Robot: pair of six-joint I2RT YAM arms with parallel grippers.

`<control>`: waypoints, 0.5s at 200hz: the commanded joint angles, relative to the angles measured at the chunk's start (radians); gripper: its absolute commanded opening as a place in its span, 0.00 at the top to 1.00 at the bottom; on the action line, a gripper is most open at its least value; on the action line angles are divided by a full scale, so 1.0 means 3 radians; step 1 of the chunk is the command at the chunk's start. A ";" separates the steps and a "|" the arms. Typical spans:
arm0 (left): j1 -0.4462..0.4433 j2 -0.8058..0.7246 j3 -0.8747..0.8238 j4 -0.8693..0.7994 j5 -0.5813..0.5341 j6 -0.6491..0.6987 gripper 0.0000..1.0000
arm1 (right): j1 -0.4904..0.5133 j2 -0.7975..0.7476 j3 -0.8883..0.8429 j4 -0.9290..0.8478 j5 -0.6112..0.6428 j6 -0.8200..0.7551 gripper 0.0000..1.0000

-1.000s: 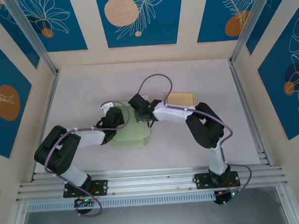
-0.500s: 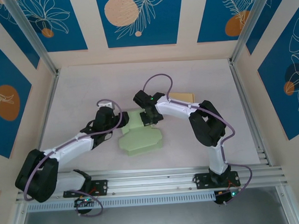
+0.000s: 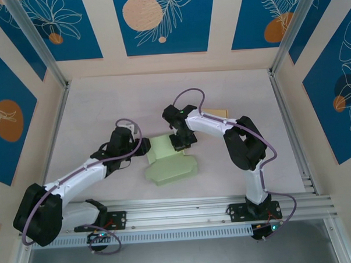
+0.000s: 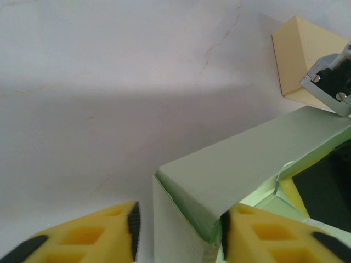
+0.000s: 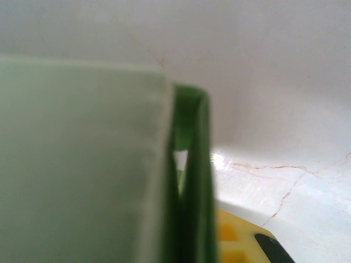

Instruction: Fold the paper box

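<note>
Green paper box (image 3: 168, 167) half-formed: far wall raised, near panel flat. Right end effector (image 3: 182, 141) pinches the right wall; left end effector (image 4: 180, 224) open astride a corner. Flaps remain.

Bright, even light, soft shadows (paper box (image 5: 82, 164) blurred close-up).

paper box (image 3: 168, 164) lying mid table (image 3: 104, 105) | left tool (image 3: 142, 148) sitting at its left side | right tool (image 3: 182, 144) sitting at its right side | small carton (image 3: 219, 112) lying behind-right, apart
</note>
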 commanded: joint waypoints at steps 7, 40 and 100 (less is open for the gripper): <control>-0.0080 0.0146 -0.0031 0.0071 -0.0012 0.0009 0.65 | 0.0013 0.0001 0.0066 -0.0088 -0.0195 0.0027 0.96; -0.0236 0.0422 0.0106 -0.0219 -0.0481 0.0117 0.82 | 0.0047 -0.0013 0.0050 -0.0105 -0.0254 0.0079 0.96; -0.0379 0.0804 0.0458 -0.0861 -0.0874 0.0295 0.96 | 0.0101 -0.0044 0.0058 -0.0236 -0.0356 0.0038 0.72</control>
